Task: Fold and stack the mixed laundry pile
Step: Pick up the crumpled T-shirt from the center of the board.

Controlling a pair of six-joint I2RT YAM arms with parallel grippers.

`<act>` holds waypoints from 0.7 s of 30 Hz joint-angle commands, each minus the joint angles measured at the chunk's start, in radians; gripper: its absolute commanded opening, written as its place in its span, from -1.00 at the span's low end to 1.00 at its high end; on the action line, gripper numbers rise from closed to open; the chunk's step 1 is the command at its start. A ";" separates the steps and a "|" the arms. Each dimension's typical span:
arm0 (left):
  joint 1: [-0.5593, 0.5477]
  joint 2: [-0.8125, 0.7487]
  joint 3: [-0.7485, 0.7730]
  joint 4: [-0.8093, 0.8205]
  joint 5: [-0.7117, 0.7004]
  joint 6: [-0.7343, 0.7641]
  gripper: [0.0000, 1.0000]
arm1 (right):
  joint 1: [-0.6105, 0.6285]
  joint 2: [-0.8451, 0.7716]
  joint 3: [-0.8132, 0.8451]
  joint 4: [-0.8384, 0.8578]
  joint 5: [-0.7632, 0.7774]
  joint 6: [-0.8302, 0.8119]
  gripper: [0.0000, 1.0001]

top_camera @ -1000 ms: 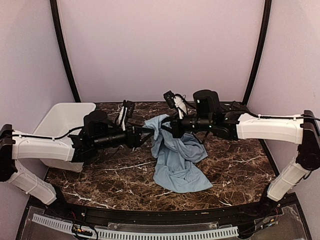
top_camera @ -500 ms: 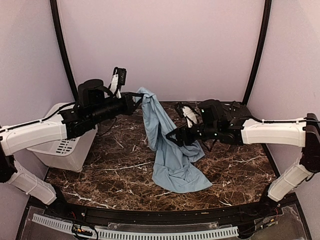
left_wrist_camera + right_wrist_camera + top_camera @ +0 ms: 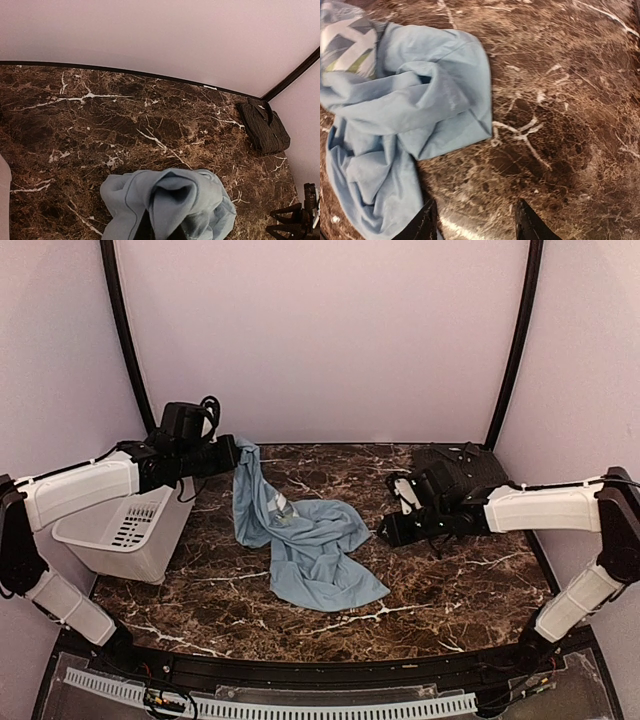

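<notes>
On the light blue T-shirt [image 3: 310, 550] we are seeing a grey-green print [image 3: 347, 42], unreadable. White bin [image 3: 120, 530] is sitting under the left arm [image 3: 85, 490]. Left gripper [image 3: 237, 453], raised, is clenching one T-shirt end, the rest trailing on the table [image 3: 470, 580]. Right gripper [image 3: 475, 222] is hovering beside it, fingers apart. Black shirt [image 3: 262, 125] is lying folded far right.

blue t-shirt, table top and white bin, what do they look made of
The light blue T-shirt: soft matte knit, likely cotton; it hangs in limp folds. Table top: semi-gloss brown marble or a printed imitation, white veins. White bin: rigid smooth plastic, moulded vent slots.
</notes>
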 commanded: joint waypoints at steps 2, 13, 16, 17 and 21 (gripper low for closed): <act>0.003 -0.017 0.024 -0.001 0.030 0.007 -1.00 | -0.051 0.151 0.142 -0.012 0.017 0.019 -0.03; 0.008 -0.039 0.036 -0.005 0.028 0.047 -1.00 | -0.076 0.419 0.383 -0.061 -0.077 -0.070 -0.06; 0.008 -0.036 0.039 -0.005 0.030 0.053 -1.00 | -0.075 0.436 0.389 -0.033 -0.146 -0.089 -0.01; 0.008 -0.036 0.041 -0.006 0.030 0.055 -1.00 | -0.075 0.440 0.389 -0.026 -0.183 -0.094 0.05; 0.008 -0.031 0.042 -0.004 0.026 0.057 -1.00 | -0.075 0.465 0.387 0.010 -0.287 -0.083 0.29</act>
